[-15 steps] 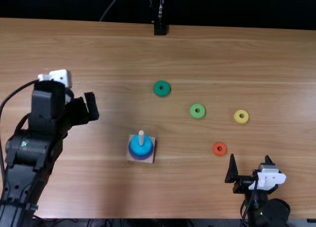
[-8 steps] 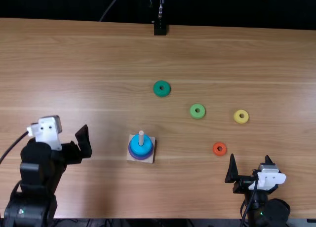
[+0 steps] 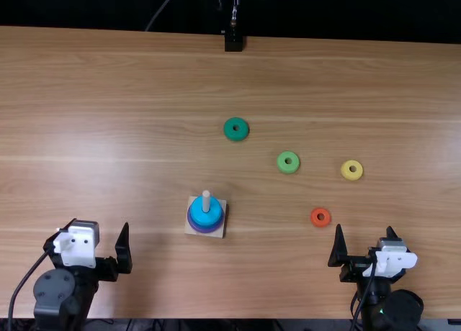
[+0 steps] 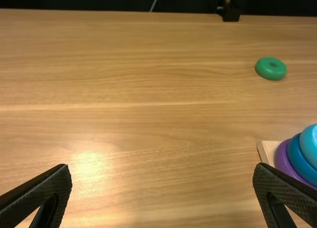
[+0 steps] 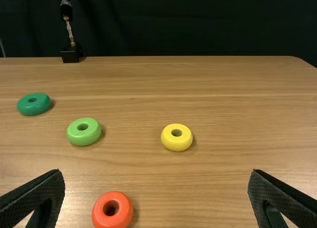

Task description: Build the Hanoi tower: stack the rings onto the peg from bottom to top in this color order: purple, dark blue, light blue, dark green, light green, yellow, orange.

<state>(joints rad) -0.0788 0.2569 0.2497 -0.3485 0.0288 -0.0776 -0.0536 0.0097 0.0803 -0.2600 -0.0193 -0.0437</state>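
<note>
The left claw [image 3: 99,226] and right claw [image 3: 364,230] are spread, near on the worktop [image 3: 158,72]. Left of centre, the peg [image 3: 206,198] carries the purple ring [image 4: 283,162], dark blue ring [image 4: 300,161] and light blue ring [image 3: 206,214]. Dark green ring [image 3: 228,129] lies farther; light green ring [image 3: 280,162], yellow ring [image 3: 346,170] and orange ring [image 3: 314,217] rightward.

Rings [image 3: 229,133], qty. 7 (4 lie loose, 3 stacked); peg [image 3: 206,201], qty. 1; base [image 3: 190,229], qty. 1; grippers [image 3: 364,228], qty. 2.
</note>
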